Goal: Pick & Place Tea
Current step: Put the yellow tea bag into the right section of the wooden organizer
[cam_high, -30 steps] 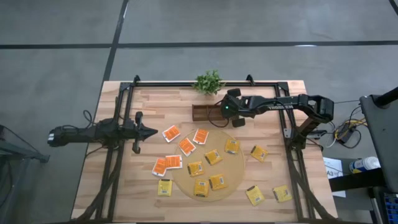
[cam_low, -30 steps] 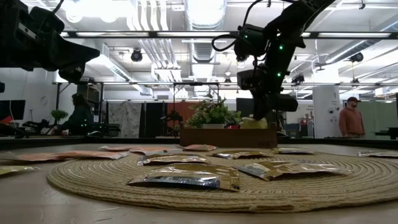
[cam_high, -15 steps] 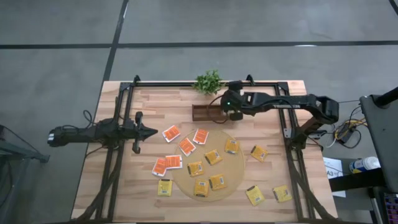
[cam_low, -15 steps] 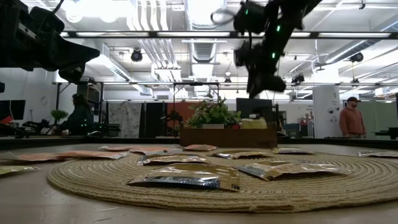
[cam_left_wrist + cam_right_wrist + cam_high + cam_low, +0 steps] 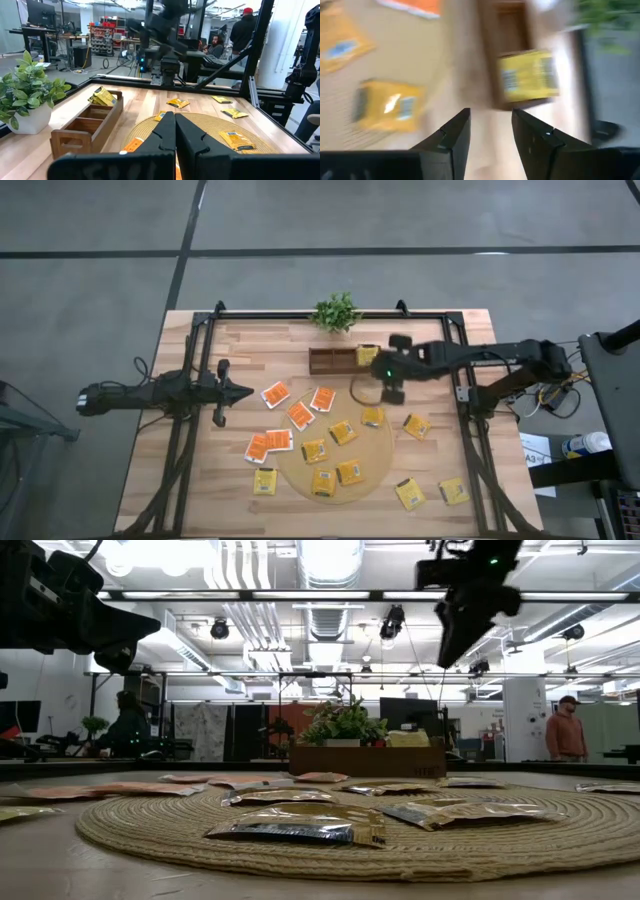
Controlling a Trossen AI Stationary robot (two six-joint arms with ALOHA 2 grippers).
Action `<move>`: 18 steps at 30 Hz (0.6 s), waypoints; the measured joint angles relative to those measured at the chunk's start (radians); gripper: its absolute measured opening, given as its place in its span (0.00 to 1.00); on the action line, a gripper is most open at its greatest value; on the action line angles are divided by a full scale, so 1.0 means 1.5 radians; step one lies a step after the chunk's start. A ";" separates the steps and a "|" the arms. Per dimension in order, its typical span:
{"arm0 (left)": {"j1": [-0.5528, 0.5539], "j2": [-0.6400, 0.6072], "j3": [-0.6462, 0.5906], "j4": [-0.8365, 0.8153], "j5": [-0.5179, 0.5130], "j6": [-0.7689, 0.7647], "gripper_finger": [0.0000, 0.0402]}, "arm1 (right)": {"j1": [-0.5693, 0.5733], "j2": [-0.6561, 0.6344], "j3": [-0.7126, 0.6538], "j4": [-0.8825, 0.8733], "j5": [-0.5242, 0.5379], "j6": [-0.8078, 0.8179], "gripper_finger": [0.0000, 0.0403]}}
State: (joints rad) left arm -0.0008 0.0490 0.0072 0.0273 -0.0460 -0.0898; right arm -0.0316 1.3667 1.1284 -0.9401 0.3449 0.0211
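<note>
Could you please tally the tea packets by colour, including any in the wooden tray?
Yellow packets: 10, one of them in the tray
Orange packets: 5
Total: 15

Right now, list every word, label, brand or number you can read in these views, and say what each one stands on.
No text can be read in any view.
Yellow tea packets: a dark centre mark, print too small to read.
Orange-red tea packets: white edging only, no letters legible.
Yellow packet in the wooden tray: printed patches, too blurred to read.
Right arm: pale lettering along the link, too small to read.
</note>
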 joint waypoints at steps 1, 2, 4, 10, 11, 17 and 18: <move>0.000 0.000 0.000 0.000 0.000 0.000 0.00 | 0.016 -0.006 -0.012 0.000 -0.020 0.006 0.36; 0.000 0.000 0.000 0.000 0.000 0.000 0.00 | 0.031 -0.012 -0.025 -0.001 -0.039 0.009 0.36; 0.000 0.000 0.000 0.000 0.000 0.000 0.00 | 0.060 -0.026 -0.049 -0.002 -0.078 0.015 0.36; 0.000 0.000 0.000 0.000 0.000 0.000 0.00 | 0.131 -0.064 -0.096 -0.006 -0.159 0.043 0.36; 0.000 0.000 0.000 0.000 0.000 0.000 0.00 | 0.142 -0.068 -0.100 -0.007 -0.169 0.056 0.36; 0.000 0.000 0.000 0.000 0.000 0.000 0.00 | 0.225 -0.071 -0.103 -0.009 -0.218 0.154 0.36; 0.000 0.000 0.000 0.000 0.000 0.000 0.00 | 0.241 -0.070 -0.101 -0.009 -0.218 0.174 0.36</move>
State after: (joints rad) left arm -0.0007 0.0490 0.0071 0.0273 -0.0457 -0.0897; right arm 0.3302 1.2613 0.9769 -0.9536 0.0177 0.2827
